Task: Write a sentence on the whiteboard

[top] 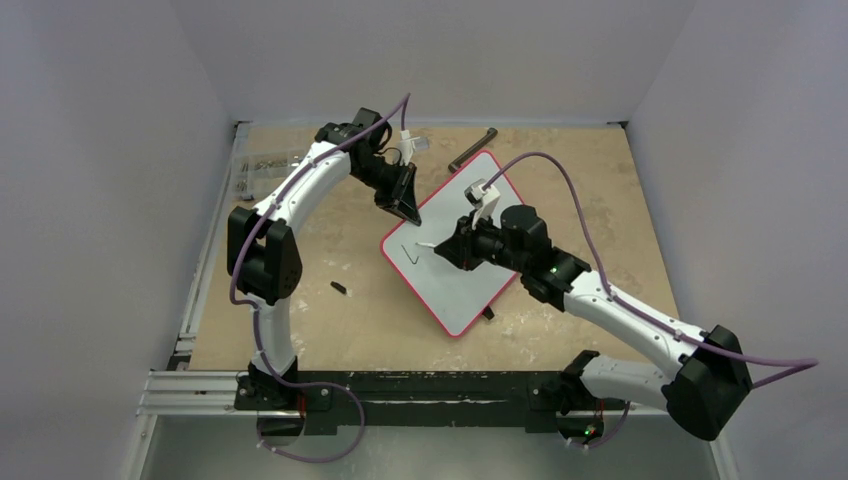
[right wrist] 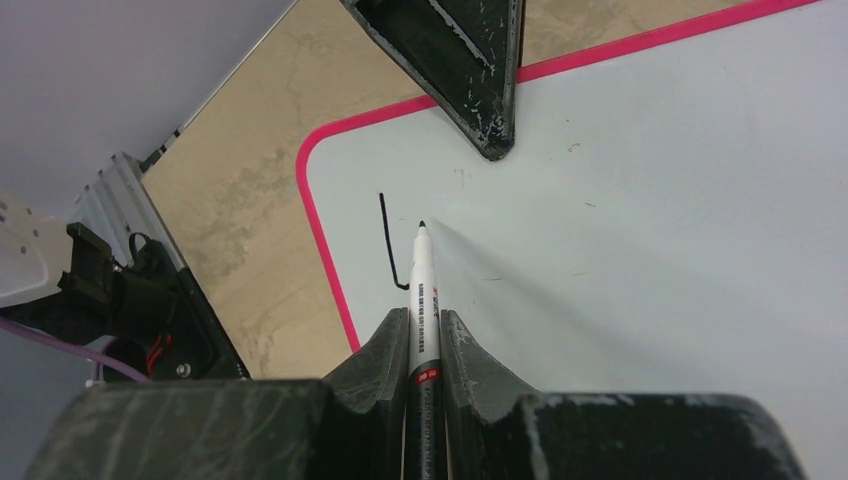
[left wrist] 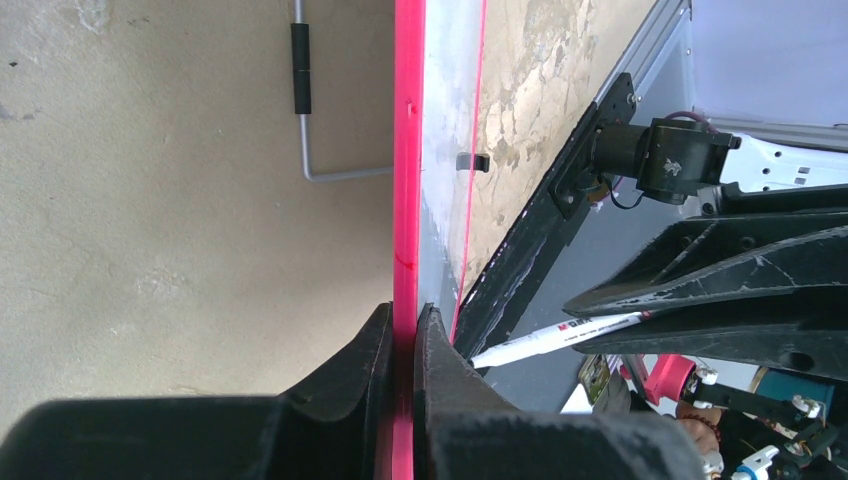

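The whiteboard, white with a pink rim, lies slanted on the table. My left gripper is shut on its far-left rim; the left wrist view shows the pink edge pinched between the fingertips. My right gripper is shut on a white marker pointing at the board. Its black tip sits at the surface, just right of the stroke. Of the sentence, one black L-shaped stroke shows near the board's left corner.
A grey L-shaped rod with a black grip lies beyond the board's far corner. A small black piece rests on the table to the left. A clear bag of parts sits at the back left. A black clip pokes from under the board.
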